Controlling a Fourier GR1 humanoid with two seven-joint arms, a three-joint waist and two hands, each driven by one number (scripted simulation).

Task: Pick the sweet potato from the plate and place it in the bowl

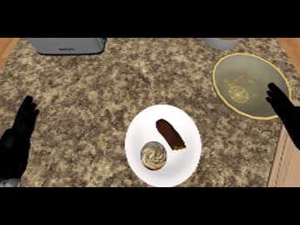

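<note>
A brown sweet potato (170,134) lies on the white plate (183,118) in the middle of the counter, beside a swirled round pastry (155,155) on the same plate. The greenish bowl with a yellow rim (246,79) sits at the back right. My right hand (294,118) is open with fingers straight, at the right edge, its fingertips overlapping the bowl's near right rim. At the lower left my left hand (10,147) is open, fingers up, far from the plate.
A grey toaster-like appliance (67,45) stands at the back left. A pale round object (222,42) shows at the back edge beyond the bowl. Wooden surfaces border the granite counter on the left and right.
</note>
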